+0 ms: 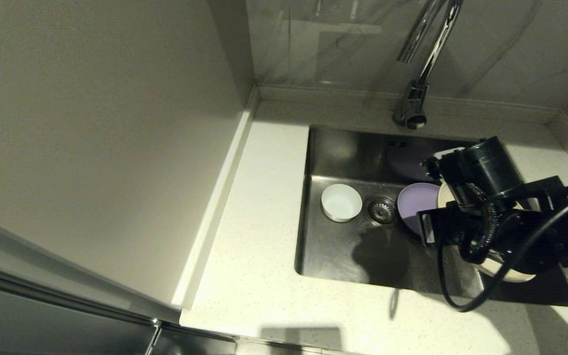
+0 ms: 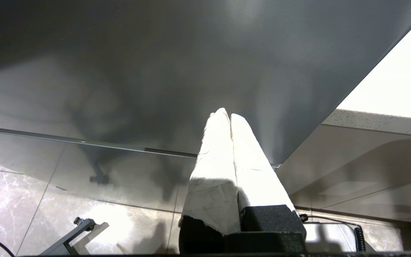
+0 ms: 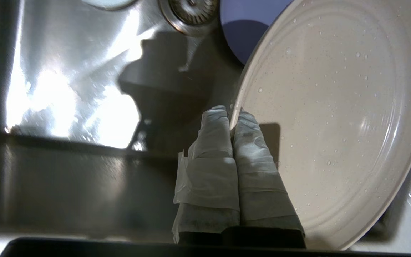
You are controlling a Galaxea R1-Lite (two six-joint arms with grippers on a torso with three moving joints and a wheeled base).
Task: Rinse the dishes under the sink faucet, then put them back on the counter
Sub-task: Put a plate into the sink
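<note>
My right gripper [image 3: 231,113] is shut on the rim of the beige plate [image 3: 334,117], which is tilted, wet with drops, and held over the right side of the sink [image 1: 343,153]. In the head view the arm hides most of that beige plate [image 1: 511,274]. The lilac plate [image 1: 416,202] lies on the sink floor right of the drain strainer [image 1: 381,209]. The small white bowl [image 1: 341,201] sits left of the drain. The chrome faucet [image 1: 424,54] stands behind the sink; no water shows. My left gripper [image 2: 227,115] is shut and empty, parked below the counter.
The speckled counter [image 1: 259,231] runs left of and in front of the sink, with a raised rim [image 1: 215,197] against a tall pale panel. Grey marbled tile backs the faucet. A dark cable [image 1: 466,296] loops from my right arm over the sink's front edge.
</note>
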